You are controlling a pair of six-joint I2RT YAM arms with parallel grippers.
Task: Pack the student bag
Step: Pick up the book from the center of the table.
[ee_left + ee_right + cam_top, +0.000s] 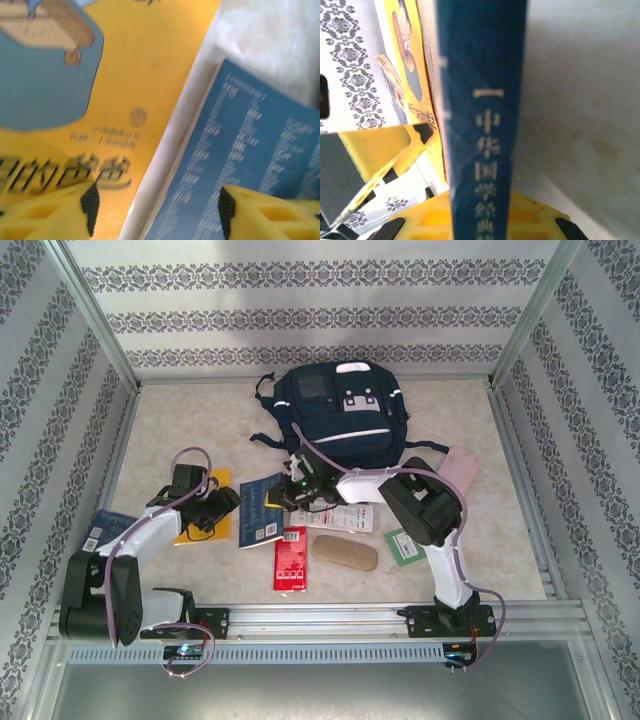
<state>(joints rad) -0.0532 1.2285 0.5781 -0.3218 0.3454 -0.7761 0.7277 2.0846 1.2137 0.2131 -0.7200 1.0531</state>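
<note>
You have nothing visibly packed: the student bag sits at the table's far middle, the right gripper pinches the blue book by its spine, and the left gripper gapes over the yellow book.

One bag, two blue books, one yellow book.

We see two matching machines: the left arm and the right arm each join glossy white link shells to bulky black joint housings, and both end in flat black base plates. Thin lilac cables run along both. A small green light glows at the right wrist. The left gripper has bright yellow fingers with moulded recesses and black pads; the right arm's fingers are the same yellow.
</note>
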